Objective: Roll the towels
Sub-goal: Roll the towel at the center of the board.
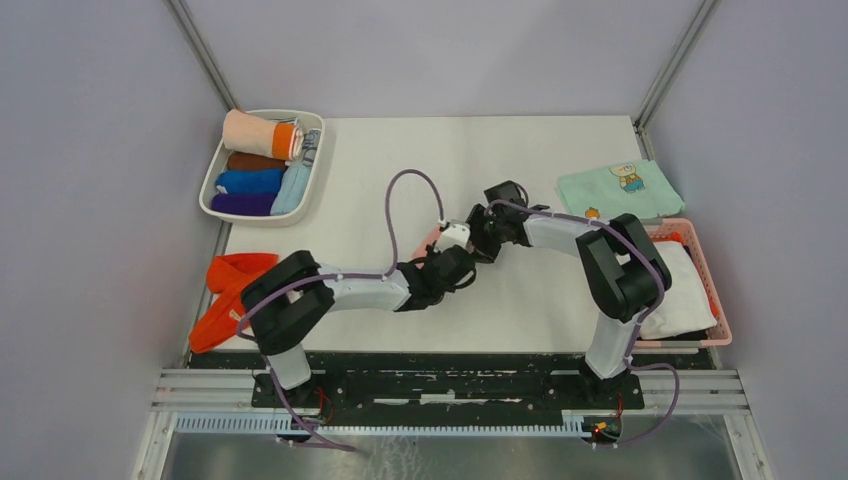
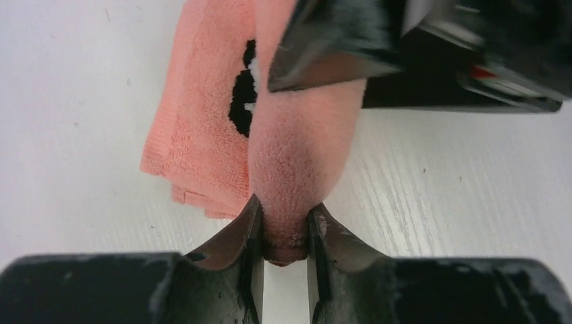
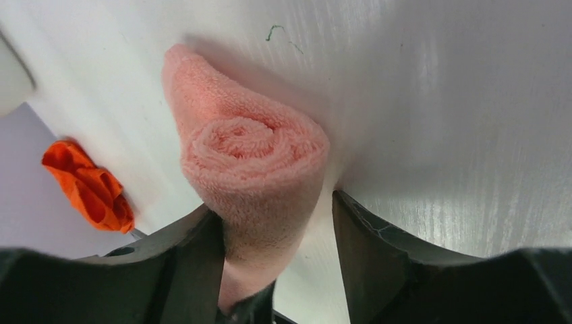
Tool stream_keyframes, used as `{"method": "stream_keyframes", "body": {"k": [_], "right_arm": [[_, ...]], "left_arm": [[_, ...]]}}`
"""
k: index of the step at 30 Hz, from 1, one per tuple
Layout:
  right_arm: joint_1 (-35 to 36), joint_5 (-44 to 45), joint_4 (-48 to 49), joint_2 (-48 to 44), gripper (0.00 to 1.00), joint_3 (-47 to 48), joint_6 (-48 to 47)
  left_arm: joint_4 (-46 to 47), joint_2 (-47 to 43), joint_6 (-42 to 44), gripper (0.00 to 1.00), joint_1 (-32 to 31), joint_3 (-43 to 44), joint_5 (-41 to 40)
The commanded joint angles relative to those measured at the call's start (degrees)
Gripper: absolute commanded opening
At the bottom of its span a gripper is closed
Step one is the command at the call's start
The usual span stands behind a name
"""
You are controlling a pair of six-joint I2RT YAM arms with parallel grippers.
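Observation:
The pale pink towel [image 2: 297, 142] lies mid-table, partly rolled, with its black panda print [image 2: 241, 101] on the flat part to the left. My left gripper [image 2: 283, 219] is shut on the near end of the roll. My right gripper [image 3: 276, 216] is open around the other end of the roll [image 3: 253, 158]: its left finger touches the cloth, its right finger stands apart. From above, both grippers [image 1: 455, 268] [image 1: 478, 238] meet over the towel and hide most of it. Red-orange towels [image 1: 228, 295] lie crumpled at the table's left edge, and also show in the right wrist view [image 3: 88, 185].
A white tray [image 1: 212, 180] at the back left holds several rolled cloths. A mint-green cloth [image 1: 620, 187] with a cartoon print lies at the back right. A pink basket [image 1: 705, 262] with a white cloth [image 1: 678, 292] stands at the right edge.

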Motion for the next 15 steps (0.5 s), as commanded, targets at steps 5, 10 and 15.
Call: {"method": "stream_keyframes", "body": {"k": [5,10,15], "right_arm": [[-4.57,-11.91,20.86,-2.97,0.73,-9.17,-0.46],[-5.66,-15.43,34.55,-0.15,0.73,-14.03,4.29],[-5.84,-14.81,38.63,2.92,0.69,-15.28,6.5]], "left_arm": [[11.15,-10.01,-15.51,0.17,16.17,-10.71,31.81],[12.71,-8.83,-19.43,0.17,22.26,-11.17,43.19],[11.18,-5.48,-20.72,0.17,23.8,-8.24,48.21]]}}
